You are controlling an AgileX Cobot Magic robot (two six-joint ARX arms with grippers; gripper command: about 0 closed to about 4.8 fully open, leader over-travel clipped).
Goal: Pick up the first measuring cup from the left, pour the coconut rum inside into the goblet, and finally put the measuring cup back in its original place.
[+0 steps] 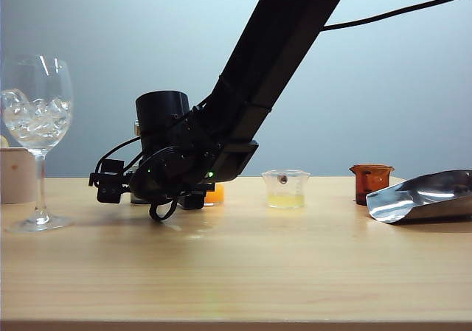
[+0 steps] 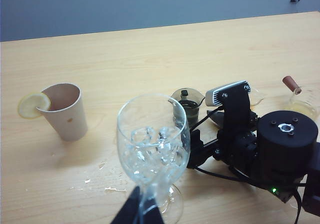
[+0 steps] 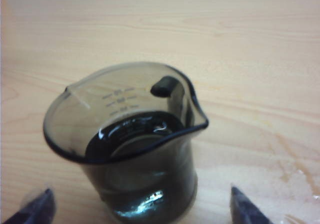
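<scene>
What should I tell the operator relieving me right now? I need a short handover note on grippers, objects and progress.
Left gripper: shut on the goblet stem, goblet standing on the table with ice inside.
Right gripper: open, fingers either side of the measuring cup, not gripping.
Measuring cup stands upright on the table in the row beside the goblet, with clear liquid in its bottom.
Whether the pour has happened cannot be told. If not, the grasp, pour and return remain.

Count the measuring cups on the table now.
4, in a row: the smoky-grey measuring cup between the open fingers of the right end effector, an orange-filled cup mostly hidden behind that arm, a pale-yellow cup, an amber-brown cup rightmost.
</scene>
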